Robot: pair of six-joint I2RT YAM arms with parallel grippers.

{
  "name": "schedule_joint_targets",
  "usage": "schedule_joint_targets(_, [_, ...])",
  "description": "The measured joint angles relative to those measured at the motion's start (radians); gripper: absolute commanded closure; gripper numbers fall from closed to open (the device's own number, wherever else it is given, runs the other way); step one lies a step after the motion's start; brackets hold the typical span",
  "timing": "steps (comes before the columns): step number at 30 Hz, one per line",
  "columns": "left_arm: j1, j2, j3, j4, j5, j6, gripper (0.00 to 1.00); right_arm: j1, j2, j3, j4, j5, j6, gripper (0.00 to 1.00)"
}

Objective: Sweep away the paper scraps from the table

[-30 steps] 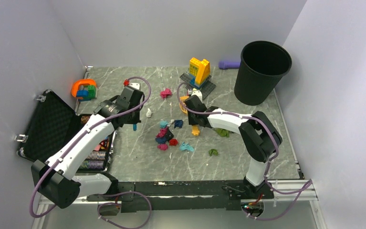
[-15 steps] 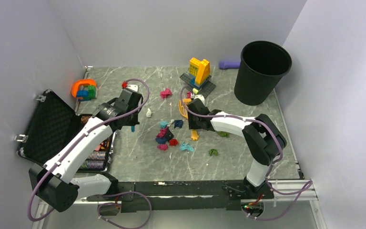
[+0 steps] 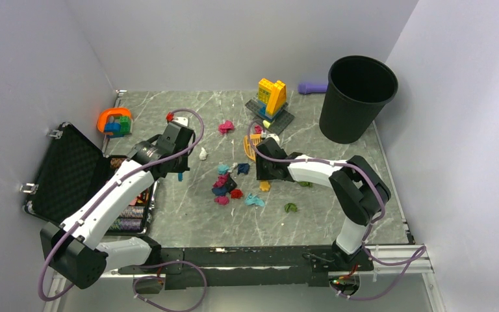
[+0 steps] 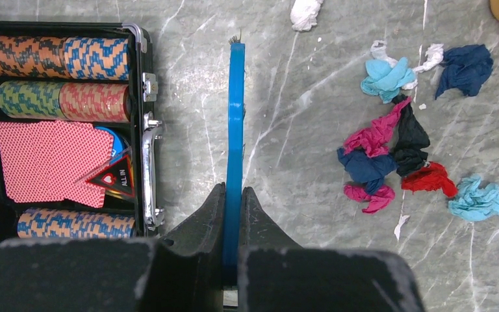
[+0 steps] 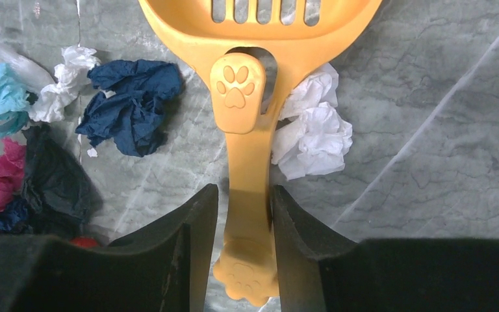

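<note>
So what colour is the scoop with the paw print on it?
Orange-yellow all over; the scoop shows best in the right wrist view.

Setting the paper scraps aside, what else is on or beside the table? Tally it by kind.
Toy brick builds: 2
Black bin: 1
Open case: 1
Blue brush: 1
Orange scoop: 1
Purple object: 1
Total: 7

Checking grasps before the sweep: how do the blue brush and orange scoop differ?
The brush is blue, thin and edge-on; the scoop is orange, with a slotted bowl and paw-print handle. The brush is clamped in the shut left hand; the scoop lies on the table, the open right hand only straddling its handle, a gap showing. Both sit near the paper scraps.
</note>
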Motion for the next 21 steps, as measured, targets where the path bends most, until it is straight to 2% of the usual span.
schedule_joint_targets(7, [0.001, 0.0, -0.011, 0.002, -0.003, 0.0, 1.0, 0.02, 0.036, 0.034, 0.014, 0.006, 0.005, 0.65])
schedule_joint_targets(18, [0.001, 0.0, -0.012, 0.004, -0.011, 0.0, 1.0, 0.056, 0.11, 0.133, -0.037, 0.125, 0.012, 0.72])
schedule_joint_targets(19, [0.001, 0.0, -0.012, 0.005, -0.011, 0.0, 1.0, 0.056, 0.115, 0.139, -0.039, 0.136, 0.012, 0.73])
schedule_joint_targets(21, [0.001, 0.0, -0.012, 0.006, -0.011, 0.0, 1.0, 0.057, 0.121, 0.148, -0.047, 0.15, 0.012, 0.84])
